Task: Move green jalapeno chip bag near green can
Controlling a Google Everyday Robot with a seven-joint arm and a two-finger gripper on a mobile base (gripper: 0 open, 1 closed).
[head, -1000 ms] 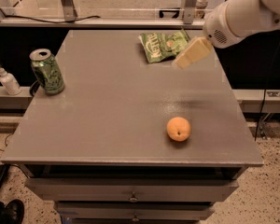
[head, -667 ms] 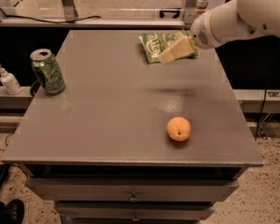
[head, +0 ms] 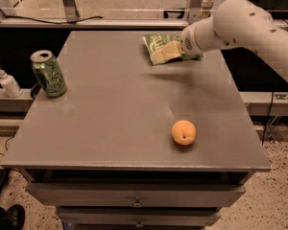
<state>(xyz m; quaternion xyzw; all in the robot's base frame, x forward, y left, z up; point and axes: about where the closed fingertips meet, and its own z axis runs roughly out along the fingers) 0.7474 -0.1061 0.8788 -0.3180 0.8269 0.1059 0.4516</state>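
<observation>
At far side of the grey tabletop [head: 120, 109], right of centre: small crinkly green foil chip bag [head: 154, 42]. From the right reaches a white robot arm [head: 249, 25], its beige gripper [head: 166, 51] right on the bag; can't tell if spread or pinching. Left edge: green drink can [head: 49, 74] w/ silver top, upright, well apart from bag. Front right, a round orange fruit [head: 184, 132]. Left of can, off the table, a white pump bottle [head: 8, 82].

One high camera faces the table [head: 110, 128] front-on; gripper [head: 169, 49] apparently at back.
</observation>
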